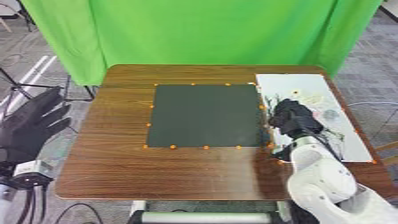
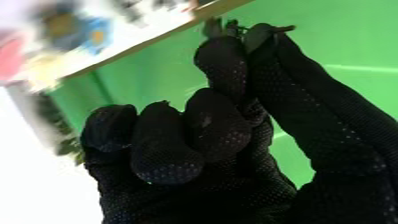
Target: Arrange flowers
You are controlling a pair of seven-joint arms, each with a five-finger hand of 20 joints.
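- Head view: the right robot hand is over the white board on the brown surface. Pale flowers lie on the board beside this hand, with thin greenery near its wrist.
- Head view: a dark mat edged with small orange dots lies to the left of the right robot hand. Farther left, past the table's edge, is the left robot hand, released, its fingers extended. A green curtain hangs beyond both hands.
- Right wrist view: the right robot hand is grasping a thin brownish-green stem between thumb and fingertip, its other fingers curled in. The stem sits right at the tips; its kind of flower cannot be told. Beyond the hand are blurred blue and pink shapes.
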